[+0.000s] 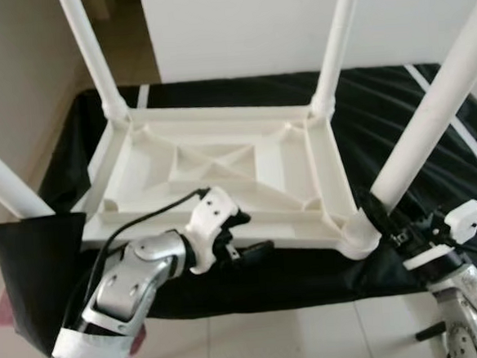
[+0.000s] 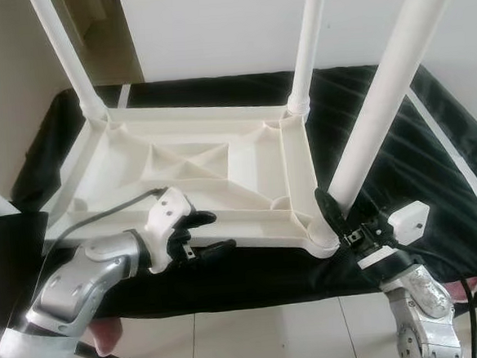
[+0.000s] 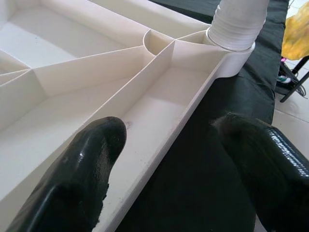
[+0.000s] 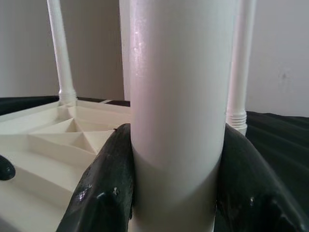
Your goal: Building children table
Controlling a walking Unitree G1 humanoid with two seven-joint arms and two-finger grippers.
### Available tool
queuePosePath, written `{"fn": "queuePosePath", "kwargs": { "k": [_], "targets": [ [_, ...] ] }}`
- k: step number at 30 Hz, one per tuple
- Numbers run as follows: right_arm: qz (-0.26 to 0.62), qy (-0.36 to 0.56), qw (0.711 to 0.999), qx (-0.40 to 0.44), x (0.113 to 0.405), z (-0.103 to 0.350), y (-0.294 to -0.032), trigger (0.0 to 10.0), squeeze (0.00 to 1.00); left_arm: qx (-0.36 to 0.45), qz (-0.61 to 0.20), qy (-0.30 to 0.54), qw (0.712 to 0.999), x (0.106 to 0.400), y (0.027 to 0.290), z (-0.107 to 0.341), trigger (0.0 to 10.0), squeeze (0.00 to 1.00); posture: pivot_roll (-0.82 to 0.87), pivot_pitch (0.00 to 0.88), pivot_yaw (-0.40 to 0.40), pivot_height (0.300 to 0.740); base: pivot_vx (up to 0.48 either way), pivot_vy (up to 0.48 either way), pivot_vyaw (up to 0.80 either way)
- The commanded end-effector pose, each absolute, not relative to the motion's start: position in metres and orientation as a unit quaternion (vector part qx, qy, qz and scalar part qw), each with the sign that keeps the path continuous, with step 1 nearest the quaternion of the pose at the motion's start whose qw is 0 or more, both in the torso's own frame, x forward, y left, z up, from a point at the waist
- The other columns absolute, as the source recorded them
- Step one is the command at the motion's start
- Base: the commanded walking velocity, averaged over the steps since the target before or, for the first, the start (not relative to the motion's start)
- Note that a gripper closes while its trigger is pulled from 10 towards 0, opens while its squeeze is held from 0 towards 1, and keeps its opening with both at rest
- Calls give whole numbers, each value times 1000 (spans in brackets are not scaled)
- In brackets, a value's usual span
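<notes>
A white plastic children's table (image 1: 221, 160) lies upside down on a black cloth, its legs pointing up. My right gripper (image 1: 378, 212) is shut on the near right leg (image 1: 438, 108), just above its corner socket; in the right wrist view both fingers (image 4: 104, 188) press against that leg (image 4: 176, 96). My left gripper (image 1: 247, 236) is open and straddles the table's near rim. One finger (image 3: 82, 179) sits over the ribbed underside, the other over the black cloth. The rim (image 3: 159, 140) runs between them toward the leg socket (image 3: 236, 24).
The other legs stand at far left (image 1: 90, 50), far right (image 1: 335, 41) and near left (image 1: 5, 183). The black-covered surface (image 1: 397, 110) backs onto a white wall. A black flap (image 1: 32, 267) hangs at the left, over tiled floor (image 1: 274, 340). A yellow item (image 3: 297, 29) lies beyond the cloth.
</notes>
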State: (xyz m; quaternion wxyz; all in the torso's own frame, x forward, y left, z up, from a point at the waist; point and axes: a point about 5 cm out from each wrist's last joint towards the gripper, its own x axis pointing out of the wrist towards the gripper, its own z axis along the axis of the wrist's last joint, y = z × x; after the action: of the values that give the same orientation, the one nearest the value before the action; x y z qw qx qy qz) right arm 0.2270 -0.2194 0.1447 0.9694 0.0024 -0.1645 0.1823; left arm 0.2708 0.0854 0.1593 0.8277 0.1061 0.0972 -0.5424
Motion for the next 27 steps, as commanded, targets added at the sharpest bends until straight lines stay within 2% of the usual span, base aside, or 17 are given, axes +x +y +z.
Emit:
{"fn": "queuePosePath", "kwargs": {
  "k": [1,13,15,27],
  "targets": [
    [122,-40,991,26,217,95,-227,10000,0,104,-550,100,822,269,84,158,10000,0,-21,97,51,740,0,0,0],
    [43,-46,998,25,223,90,-234,10000,0,103,-556,98,819,268,80,158,10000,0,-26,85,51,740,0,0,0],
    [1,-53,998,23,228,91,-241,10000,0,101,-561,96,816,266,77,158,10000,0,-32,78,52,740,0,0,0],
    [-96,-55,994,12,242,93,-251,10000,0,93,-574,90,808,263,68,158,10000,0,-39,66,50,740,0,0,0]
  ]
}}
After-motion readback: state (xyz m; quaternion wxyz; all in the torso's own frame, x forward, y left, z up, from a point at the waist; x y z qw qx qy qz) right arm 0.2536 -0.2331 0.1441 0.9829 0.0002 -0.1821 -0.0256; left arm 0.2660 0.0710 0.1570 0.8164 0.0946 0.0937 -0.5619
